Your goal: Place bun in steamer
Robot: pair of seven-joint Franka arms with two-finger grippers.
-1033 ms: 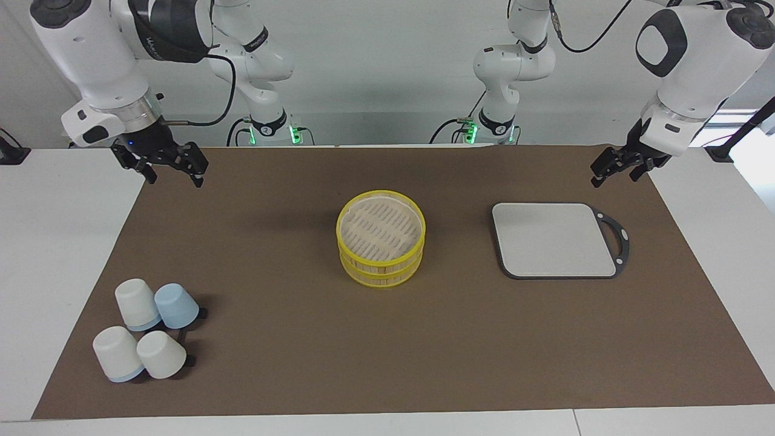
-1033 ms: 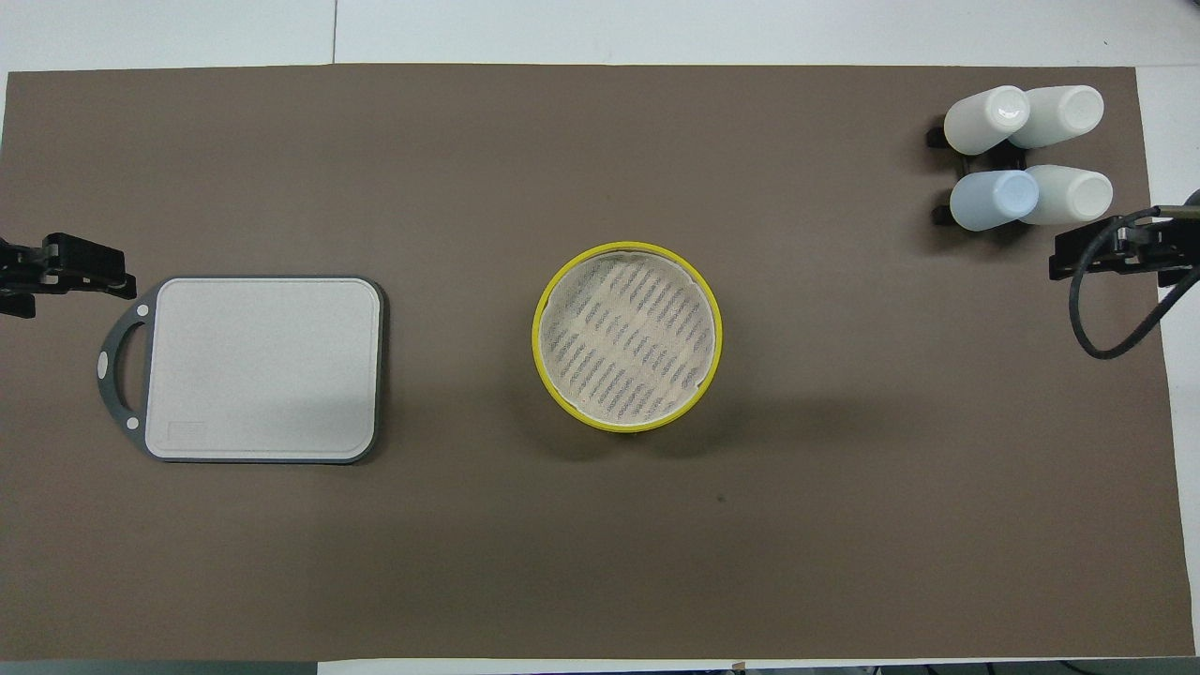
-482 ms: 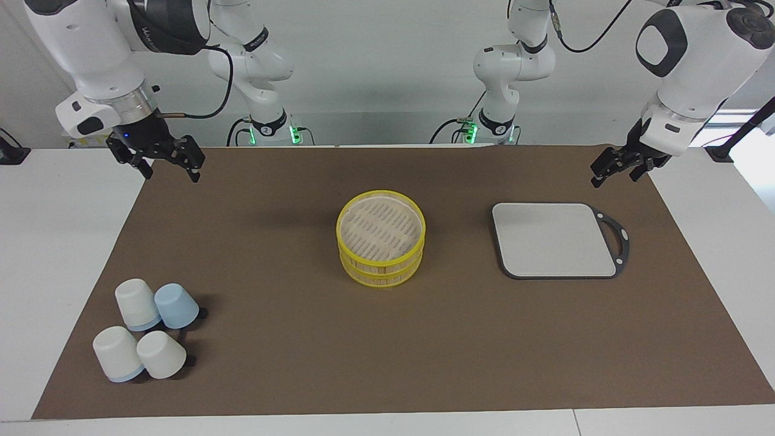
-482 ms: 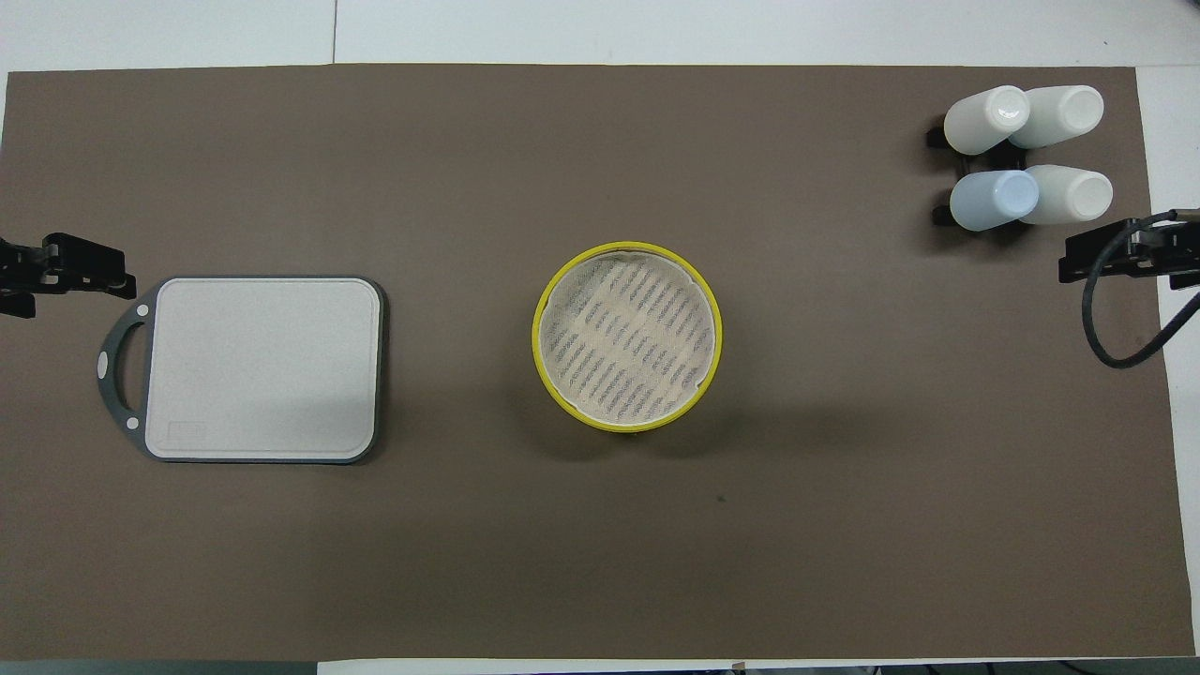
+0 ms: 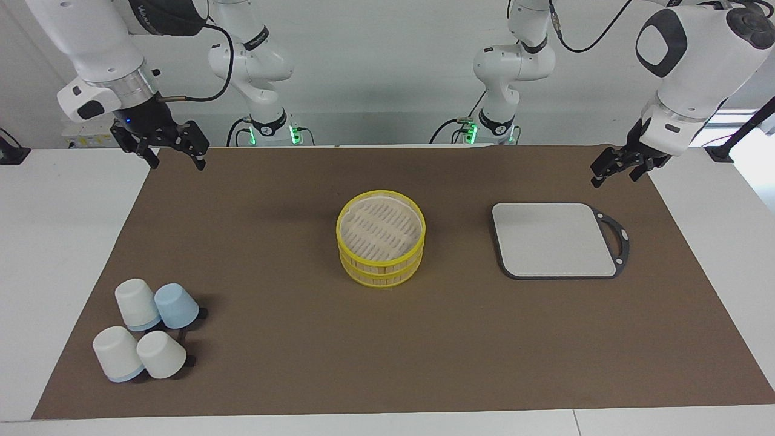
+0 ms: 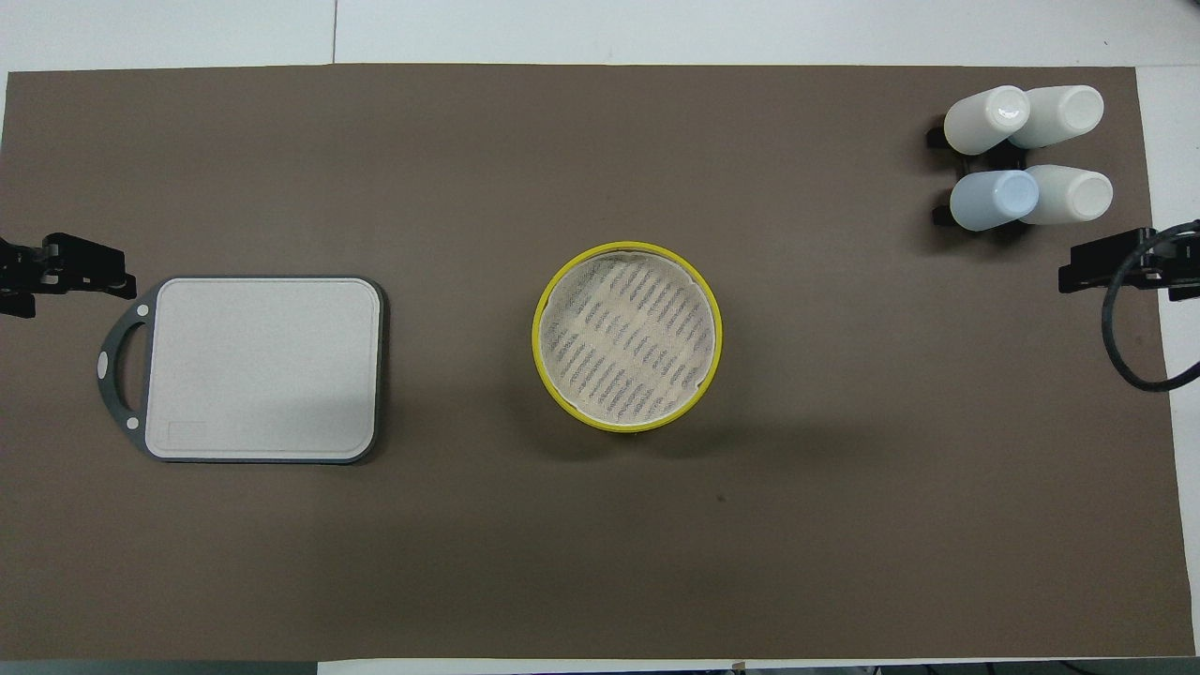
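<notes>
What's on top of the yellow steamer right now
A slatted lid covers the top tier of the steamer; nothing rests on it. No bun shows anywhere, and the lid hides whatever is inside.

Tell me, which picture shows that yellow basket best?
The facing view: the steamer shows its two stacked tiers, yellow rims and slatted top from the side. The overhead view gives only a round yellow ring around the slats, hiding the stacking. No bun shows in either.

Slatted yellow steamer [image 5: 381, 242], matt brown mat [image 5: 290, 339], smooth plastic cups [image 5: 145, 330]
</notes>
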